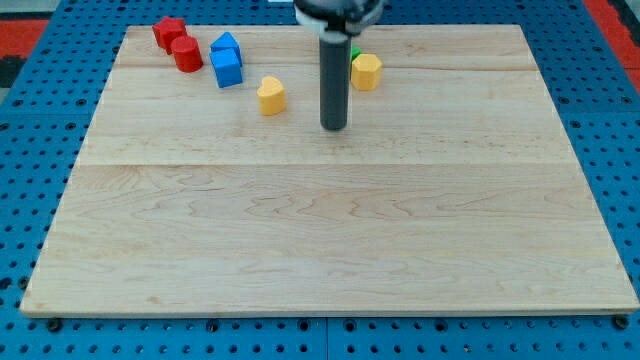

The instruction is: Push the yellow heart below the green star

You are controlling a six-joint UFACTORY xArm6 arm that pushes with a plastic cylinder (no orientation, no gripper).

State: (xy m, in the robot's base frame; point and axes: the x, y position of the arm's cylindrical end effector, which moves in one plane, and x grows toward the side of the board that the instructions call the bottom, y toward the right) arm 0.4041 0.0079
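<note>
Blue pegboard surrounds a pale wooden tabletop (pixel 330 240), whose planks run from the view's left to the view's right.

The yellow heart (pixel 270 95) lies near the tabletop's top edge, a little left of its middle, standing free with nothing touching it. The green star (pixel 355 52) is up and to the right of it, closer to the top edge; only a small sliver of green shows, since the dark rod covers most of it, so its shape cannot be made out. Touching or just beside that sliver, on its right, sits a yellow block (pixel 366 72), roughly hexagonal.

My tip (pixel 333 128) rests on the tabletop to the right of the yellow heart and slightly lower in the view, apart from it, and below the green star and the yellow block. The arm carries no gripper, only this rod, so nothing is clamped or held.

Toward the tabletop's top left corner, two blue blocks (pixel 227 60) stand pressed together, one behind the other. Further left, two red blocks (pixel 178 43) sit close together too; the nearer one looks like a cylinder.
</note>
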